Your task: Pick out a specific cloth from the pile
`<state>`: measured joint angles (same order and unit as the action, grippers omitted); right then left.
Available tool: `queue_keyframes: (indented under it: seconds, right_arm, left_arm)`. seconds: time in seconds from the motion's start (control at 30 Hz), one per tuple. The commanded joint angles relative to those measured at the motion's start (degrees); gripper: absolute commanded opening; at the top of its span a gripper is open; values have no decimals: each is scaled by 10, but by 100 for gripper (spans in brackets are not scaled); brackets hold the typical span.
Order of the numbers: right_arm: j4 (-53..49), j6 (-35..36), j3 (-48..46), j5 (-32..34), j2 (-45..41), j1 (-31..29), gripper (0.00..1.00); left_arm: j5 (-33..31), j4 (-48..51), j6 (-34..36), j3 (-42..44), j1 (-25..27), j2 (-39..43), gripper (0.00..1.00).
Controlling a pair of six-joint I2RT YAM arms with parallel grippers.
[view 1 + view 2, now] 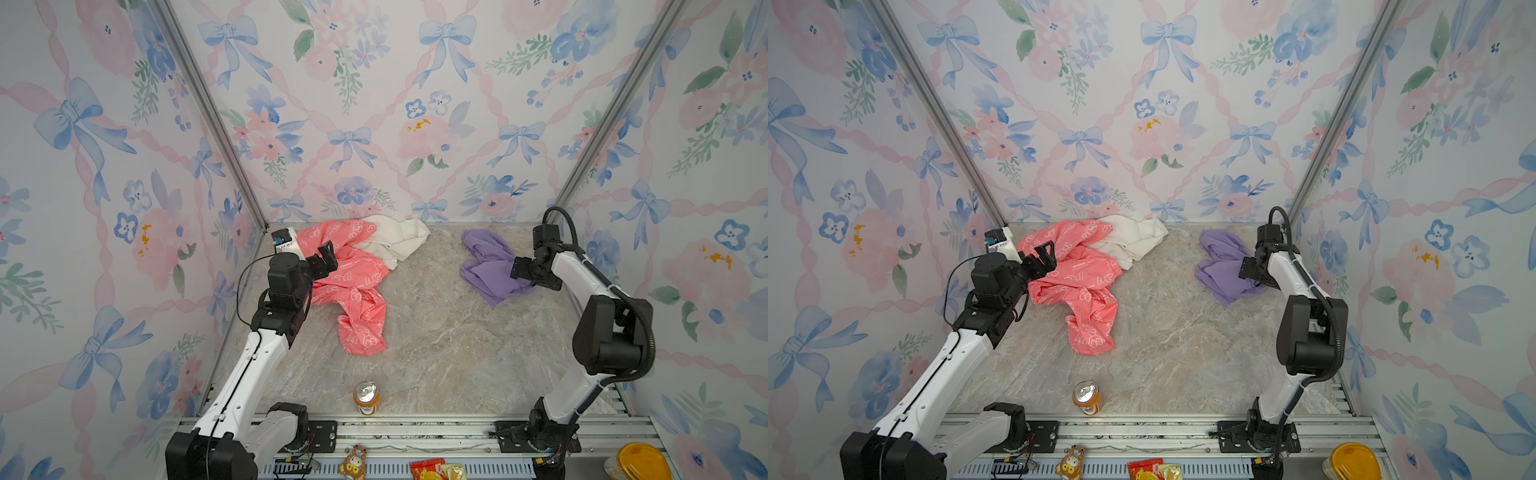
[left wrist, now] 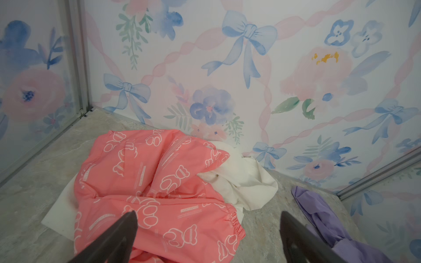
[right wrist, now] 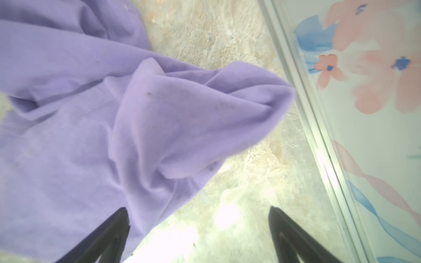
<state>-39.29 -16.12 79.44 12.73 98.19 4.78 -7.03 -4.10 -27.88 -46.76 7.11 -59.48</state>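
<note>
The left gripper (image 1: 328, 253) hung with its jaws apart and empty above the pile (image 1: 353, 274), near the tabletop's (image 1: 436, 345) far left corner; there the coral-pink cloth (image 1: 357, 291) lay over part of the cream-white cloth (image 1: 399, 237), probably because neither was wanted. The cloth (image 1: 490, 266), plain lavender, lay crumpled well apart from them, near the far right corner, which suggested it had been singled out. The right gripper (image 3: 198, 236) hovered just over its edge, jaws wide and gripping nothing, so the fabric rested loose on the tabletop.
</note>
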Motion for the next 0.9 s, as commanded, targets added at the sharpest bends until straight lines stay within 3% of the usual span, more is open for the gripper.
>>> queue_keyframes:
  seconds: [0.0, 0.13, 0.27, 0.4, 0.5, 0.67, 0.73, 0.8, 0.87]
  right_arm:
    - [17, -33, -30, 22, -71, -5, 97]
    - [89, -42, -89, 24, -152, -11, 97]
    - [233, 1, -174, -26, -210, -19, 97]
    - [358, 87, -258, -38, -238, -49, 97]
    - [487, 142, -358, -43, -260, -64, 97]
    - [692, 139, -485, -46, -240, -63, 97]
    - [728, 140, -498, -58, -212, -62, 97]
    - [661, 149, -469, -65, -198, -62, 97]
    - [684, 151, -479, -81, -181, -60, 97]
  left_arm:
    - [-79, 6, 25, 24, -6, 10, 98]
    - [-118, -27, 62, 64, -6, 8, 98]
    - [-131, -173, 110, 169, -6, 21, 98]
    - [-192, -283, 113, 248, -7, 17, 98]
    - [-200, -370, 134, 302, -7, -5, 98]
    - [-213, -471, 151, 358, -7, -57, 98]
    - [-203, -524, 158, 382, -7, -77, 98]
    - [-176, -570, 175, 396, -8, -99, 98]
    - [-165, -586, 181, 391, -7, -123, 98]
